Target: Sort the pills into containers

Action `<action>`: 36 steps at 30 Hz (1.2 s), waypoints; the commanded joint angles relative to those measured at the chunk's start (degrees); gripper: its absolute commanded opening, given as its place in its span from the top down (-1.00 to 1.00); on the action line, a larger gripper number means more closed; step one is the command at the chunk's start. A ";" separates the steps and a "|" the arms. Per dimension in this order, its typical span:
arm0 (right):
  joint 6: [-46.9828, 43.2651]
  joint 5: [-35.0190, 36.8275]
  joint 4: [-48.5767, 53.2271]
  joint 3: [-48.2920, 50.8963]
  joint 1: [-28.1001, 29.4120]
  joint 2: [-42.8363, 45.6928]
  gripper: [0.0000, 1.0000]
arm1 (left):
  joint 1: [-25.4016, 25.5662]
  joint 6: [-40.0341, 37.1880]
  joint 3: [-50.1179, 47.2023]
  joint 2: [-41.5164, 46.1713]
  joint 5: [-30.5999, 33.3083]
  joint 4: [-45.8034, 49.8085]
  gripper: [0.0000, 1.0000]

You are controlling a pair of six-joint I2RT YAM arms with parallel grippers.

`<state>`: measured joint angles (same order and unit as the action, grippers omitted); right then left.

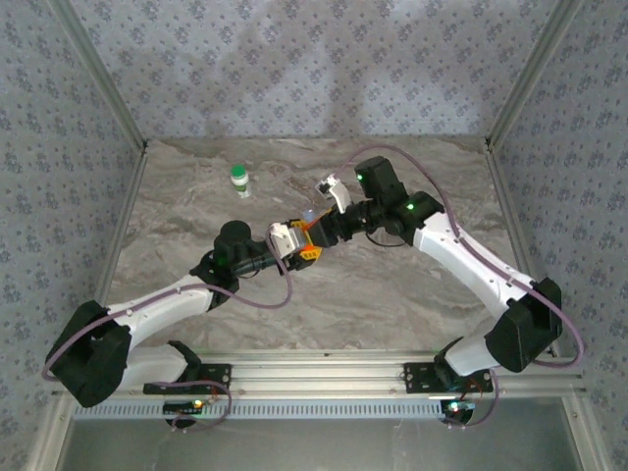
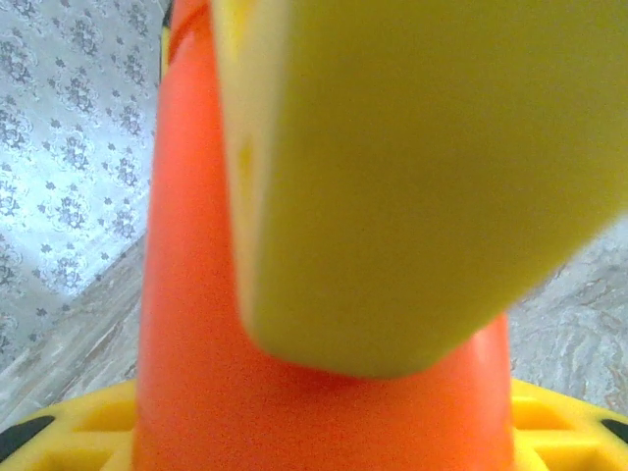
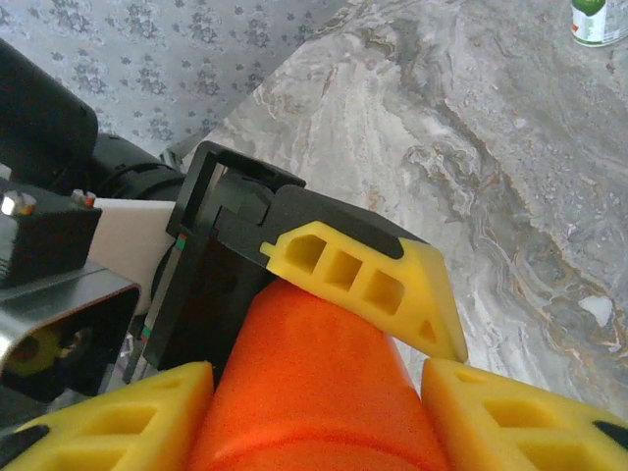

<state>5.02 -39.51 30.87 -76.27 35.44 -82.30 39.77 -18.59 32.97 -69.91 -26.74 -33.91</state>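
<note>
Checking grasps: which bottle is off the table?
The orange bottle, clamped in the left gripper; the green-capped white bottle stands on the table, apart.

The worktop (image 1: 392,304) is a matte, marble-look slab with grey and beige veins running across it. It is closed in at 9, 12 and 3 o'clock by walls (image 1: 314,59) covered in a pale grey-blue material printed with small floral sprigs. A silver metal post (image 1: 106,78) slants up from the far corner at 10 o'clock, and a second post (image 1: 528,74) does the same at 2 o'clock. A slotted aluminium rail (image 1: 324,378) runs along the near edge at 6 o'clock, with a plain grey strip below it. The light is soft and even, and faint blurred shadows lie on the back wall at 12 o'clock.
</note>
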 commanded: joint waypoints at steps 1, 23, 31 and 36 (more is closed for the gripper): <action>2.82 -2.10 5.23 -2.59 -0.15 -1.31 0.21 | 0.44 0.30 1.38 -0.03 2.13 -3.94 1.00; -3.39 38.02 11.00 -19.04 -12.99 -10.66 0.44 | 0.29 5.59 -1.83 2.63 27.67 -6.88 -0.97; -11.25 48.83 20.52 -38.14 -17.83 -29.63 0.42 | -3.62 19.59 -0.88 7.64 52.77 3.25 -0.97; -13.49 49.50 24.47 -49.27 -20.09 -40.63 0.40 | -8.86 31.80 -5.21 11.54 52.30 7.46 -0.97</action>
<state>-5.39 6.96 50.09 -120.07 16.23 -119.57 32.08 3.51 30.35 -60.66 21.34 -29.71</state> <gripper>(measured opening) 0.529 0.985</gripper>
